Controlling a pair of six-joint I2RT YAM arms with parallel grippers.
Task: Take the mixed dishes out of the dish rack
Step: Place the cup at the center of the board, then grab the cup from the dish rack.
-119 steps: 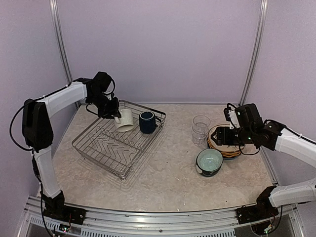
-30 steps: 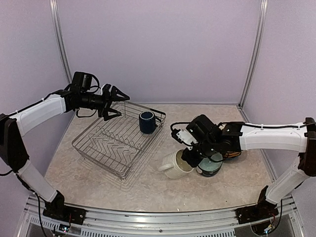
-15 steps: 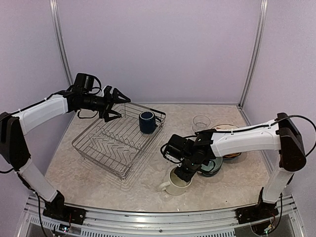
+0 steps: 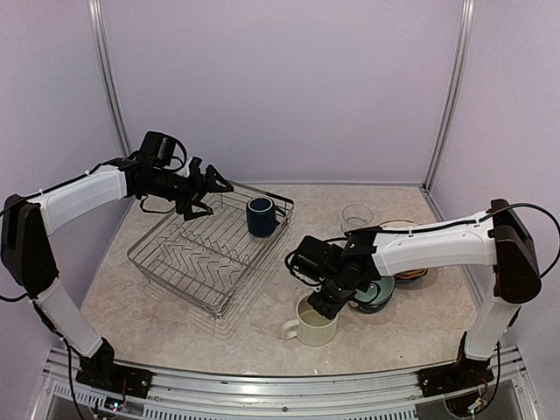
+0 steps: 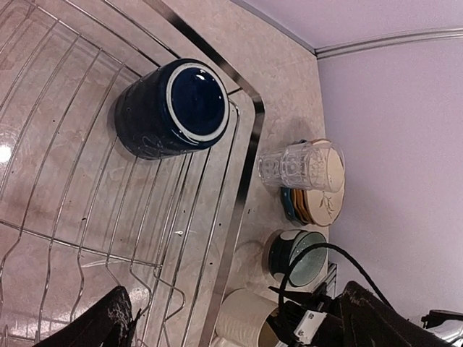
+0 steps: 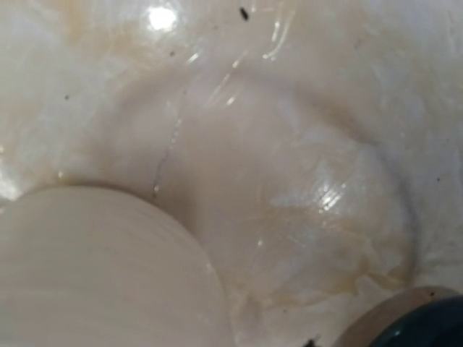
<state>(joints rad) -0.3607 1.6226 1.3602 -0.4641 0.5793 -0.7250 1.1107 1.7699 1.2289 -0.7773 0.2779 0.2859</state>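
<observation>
The dish rack (image 4: 210,249) sits left of centre, and a navy mug (image 4: 261,216) stands upside down in the far right corner (image 5: 170,108). My left gripper (image 4: 214,197) hovers open and empty over the rack's back edge. A cream mug (image 4: 315,321) stands upright on the table in front. My right gripper (image 4: 331,297) is at its rim, its fingers hidden. The right wrist view shows only the mug's side (image 6: 94,267) and a teal bowl's edge (image 6: 419,325). Teal bowls (image 4: 374,293), a clear glass (image 4: 354,217) and stacked plates (image 5: 322,195) stand to the right.
The rack's rim (image 5: 246,181) runs between the navy mug and the table. The right arm's forearm (image 4: 429,249) stretches over the plates and bowls. The cream mug stands close to the teal bowls, near the table's front edge (image 4: 289,372).
Four seconds ago my left gripper held the cream mug over the rack. A second ago my right gripper carried it tilted in the air. Now it stands upright on the table.
</observation>
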